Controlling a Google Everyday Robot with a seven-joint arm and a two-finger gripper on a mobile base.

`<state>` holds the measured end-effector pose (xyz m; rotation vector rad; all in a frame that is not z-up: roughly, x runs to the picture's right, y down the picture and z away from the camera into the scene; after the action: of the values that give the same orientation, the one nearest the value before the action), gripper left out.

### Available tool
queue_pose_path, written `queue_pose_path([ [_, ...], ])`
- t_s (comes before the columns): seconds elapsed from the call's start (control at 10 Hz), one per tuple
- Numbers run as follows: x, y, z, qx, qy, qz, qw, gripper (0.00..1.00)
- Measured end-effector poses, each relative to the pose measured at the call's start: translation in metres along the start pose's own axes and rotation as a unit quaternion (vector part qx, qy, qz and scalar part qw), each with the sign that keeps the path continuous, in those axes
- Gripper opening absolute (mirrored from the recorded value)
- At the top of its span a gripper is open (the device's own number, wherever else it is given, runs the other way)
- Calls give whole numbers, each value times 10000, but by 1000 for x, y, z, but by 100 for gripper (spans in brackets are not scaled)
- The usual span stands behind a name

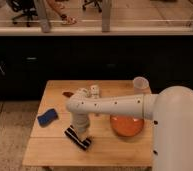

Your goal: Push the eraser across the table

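Observation:
The eraser [77,138], a small black block with a pale stripe along its side, lies slanted on the light wooden table [45,150], left of the middle and toward the front. My white arm reaches from the right across the tabletop, and its wrist bends down onto the eraser. The gripper [80,132] stands right over the eraser's middle, shut and touching its top. The wrist covers part of the eraser.
A blue pad [48,117] lies near the table's left edge. A small dark red object [67,93] sits at the back left. An orange bowl [127,125] rests right of the eraser, partly under my arm. A pale cup [140,84] stands at the back right.

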<state>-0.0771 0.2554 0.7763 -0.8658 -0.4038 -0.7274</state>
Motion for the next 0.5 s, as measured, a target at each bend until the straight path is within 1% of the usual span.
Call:
queue_pose_path([
  [0.3,0,0,0,0,0,5,10000,5],
  [0.4,0,0,0,0,0,5,10000,11],
  [0.5,0,0,0,0,0,5,10000,20],
])
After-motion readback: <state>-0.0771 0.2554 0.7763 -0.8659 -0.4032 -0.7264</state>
